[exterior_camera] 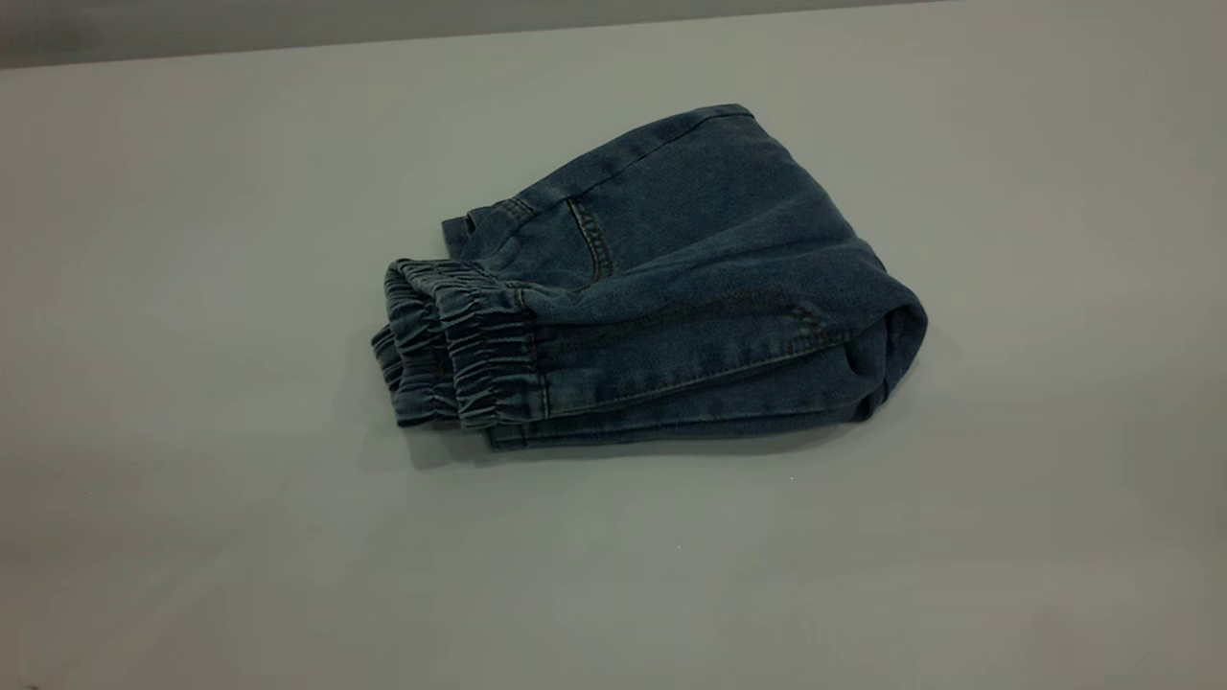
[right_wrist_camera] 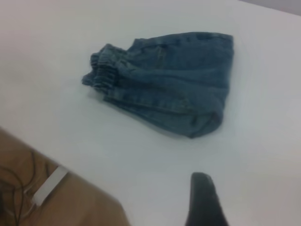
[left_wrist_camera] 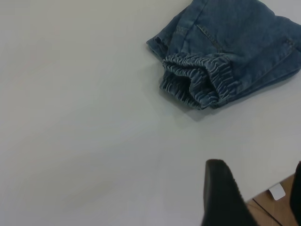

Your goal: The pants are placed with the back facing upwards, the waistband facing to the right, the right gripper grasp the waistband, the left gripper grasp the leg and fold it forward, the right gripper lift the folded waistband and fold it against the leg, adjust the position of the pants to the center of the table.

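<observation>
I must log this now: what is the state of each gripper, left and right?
Left gripper: away from the pants, holding nothing; part open.
Right gripper: away from the pants, holding nothing; part open.

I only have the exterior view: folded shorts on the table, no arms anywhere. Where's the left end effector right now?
Observer: The left end effector hangs by the table edge, apart from the pants, open and holding nothing.
Operator: Which part of the pants faces it?
Observer: The waistband, with its gathered opening turned toward that wrist camera.
Operator: And the right arm?
Observer: The right end effector hovers over bare table near the edge, well apart from the pants.
</observation>
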Controlling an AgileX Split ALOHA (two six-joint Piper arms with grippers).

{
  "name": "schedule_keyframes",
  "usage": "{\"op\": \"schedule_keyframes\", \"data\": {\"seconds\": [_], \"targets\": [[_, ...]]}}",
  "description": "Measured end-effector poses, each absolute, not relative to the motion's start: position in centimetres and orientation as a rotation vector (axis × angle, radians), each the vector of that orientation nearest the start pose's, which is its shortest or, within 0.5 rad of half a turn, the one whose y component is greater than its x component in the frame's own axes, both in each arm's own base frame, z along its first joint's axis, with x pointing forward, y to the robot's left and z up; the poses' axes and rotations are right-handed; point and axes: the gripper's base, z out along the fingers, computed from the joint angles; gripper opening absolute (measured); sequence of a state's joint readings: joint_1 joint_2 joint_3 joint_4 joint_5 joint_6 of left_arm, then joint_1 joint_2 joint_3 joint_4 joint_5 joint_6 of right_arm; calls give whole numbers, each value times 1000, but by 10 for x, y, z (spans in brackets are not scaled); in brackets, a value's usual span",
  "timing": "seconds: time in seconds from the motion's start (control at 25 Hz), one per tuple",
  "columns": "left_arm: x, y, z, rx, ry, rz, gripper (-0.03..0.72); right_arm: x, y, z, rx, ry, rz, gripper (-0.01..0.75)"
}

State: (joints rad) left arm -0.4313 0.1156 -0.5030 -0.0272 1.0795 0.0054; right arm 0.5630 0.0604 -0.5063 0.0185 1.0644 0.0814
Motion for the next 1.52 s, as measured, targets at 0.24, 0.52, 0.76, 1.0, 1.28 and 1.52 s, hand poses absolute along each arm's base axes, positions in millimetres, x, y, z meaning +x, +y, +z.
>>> {"op": "schedule_keyframes", "data": {"seconds": [0.24,0.52,0.76,1.0,1.28,1.52], "targets": [[10,-7,276,475,2137,-276,326,2,2,279,-183,2093,223,373],[10,-7,276,475,2137,-276,326,-6,1,279,69,2041,78,373],[10,-6,276,395,2151,-235,326,-6,1,279,62,2042,84,373],[11,-4,276,180,2172,-123,326,-6,1,279,62,2041,86,373],[-2,-2,277,39,2089,-49,326,-6,1,279,60,2041,86,373],[-6,-2,277,53,2059,-57,326,-6,1,279,60,2041,86,373]]}}
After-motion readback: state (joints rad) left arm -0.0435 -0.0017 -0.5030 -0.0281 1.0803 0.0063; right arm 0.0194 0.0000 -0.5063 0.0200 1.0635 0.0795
